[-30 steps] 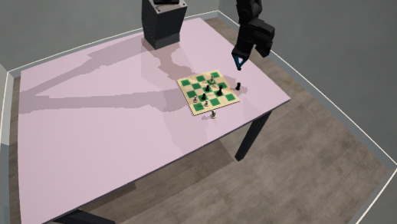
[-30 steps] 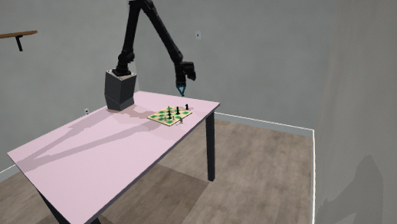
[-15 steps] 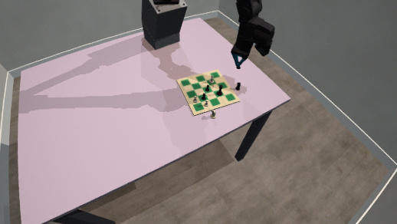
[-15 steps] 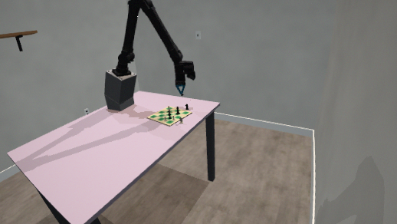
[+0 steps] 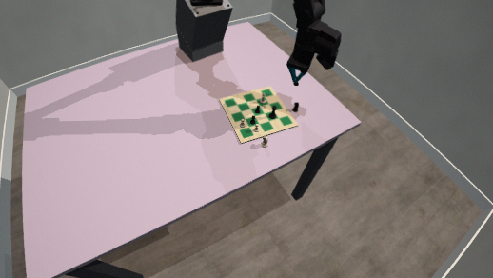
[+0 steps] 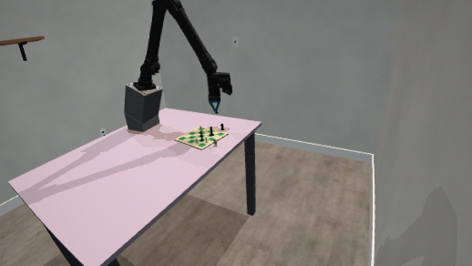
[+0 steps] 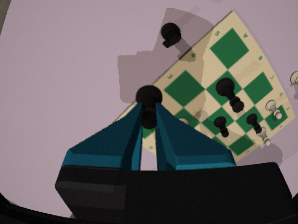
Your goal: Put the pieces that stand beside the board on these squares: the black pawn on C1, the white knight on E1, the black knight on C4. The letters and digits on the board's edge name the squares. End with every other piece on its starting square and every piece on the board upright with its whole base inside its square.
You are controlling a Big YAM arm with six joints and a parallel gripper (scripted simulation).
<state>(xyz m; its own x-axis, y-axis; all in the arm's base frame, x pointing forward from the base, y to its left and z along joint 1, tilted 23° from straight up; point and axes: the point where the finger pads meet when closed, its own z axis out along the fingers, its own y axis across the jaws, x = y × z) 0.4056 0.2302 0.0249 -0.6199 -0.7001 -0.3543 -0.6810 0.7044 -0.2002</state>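
My gripper point(image 5: 295, 80) point(image 6: 214, 108) point(image 7: 149, 110) hangs well above the table, over the far right corner of the chessboard point(image 5: 286, 121) point(image 6: 184, 138) point(image 7: 229, 46). It is shut on a small black piece with a round head, the black pawn point(image 7: 148, 96). A second black piece, the black knight point(image 5: 295, 107) point(image 6: 221, 127) point(image 7: 170, 32), stands on the table just right of the board. The white knight point(image 5: 265, 142) point(image 6: 215, 143) stands on the table at the board's near edge.
Several black and white pieces stand on the board, among them a tall black one point(image 5: 272, 113) and a white one point(image 5: 263, 99). The board lies near the table's right edge. The arm's dark base point(image 5: 202, 29) stands at the table's far side.
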